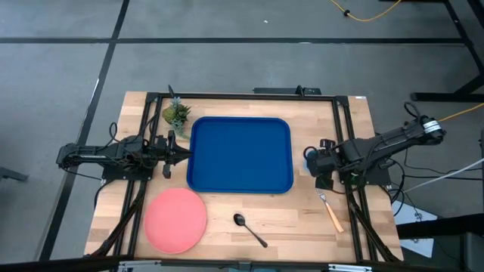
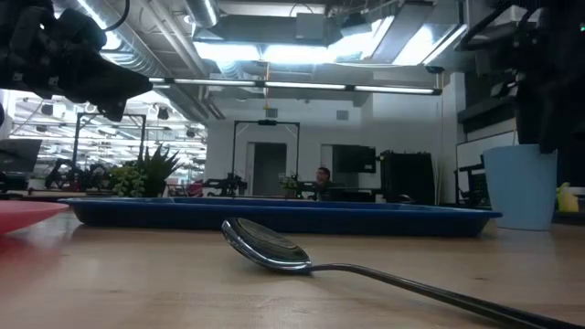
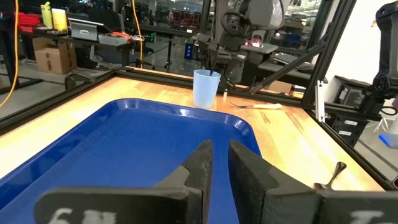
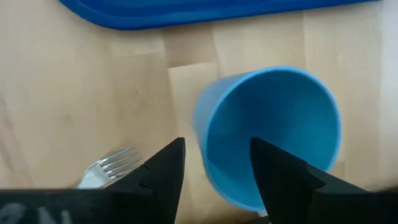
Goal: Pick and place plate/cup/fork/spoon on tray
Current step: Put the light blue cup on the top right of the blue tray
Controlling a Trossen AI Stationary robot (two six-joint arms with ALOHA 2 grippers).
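The pale wooden surface (image 1: 249, 215) carried the blue tray (image 1: 240, 154) at its middle, with nothing on it. The pink plate (image 1: 175, 219) lay near the tray's front left corner, the dark spoon (image 1: 249, 228) in front of the tray, and the fork (image 1: 330, 212) off to the front right. The right tool (image 4: 214, 163) hung over the light-blue cup (image 4: 273, 130) just right of the tray, fingers released astride its near wall. The left tool (image 3: 219, 158) waited at the tray's left edge, nearly clenched on nothing.
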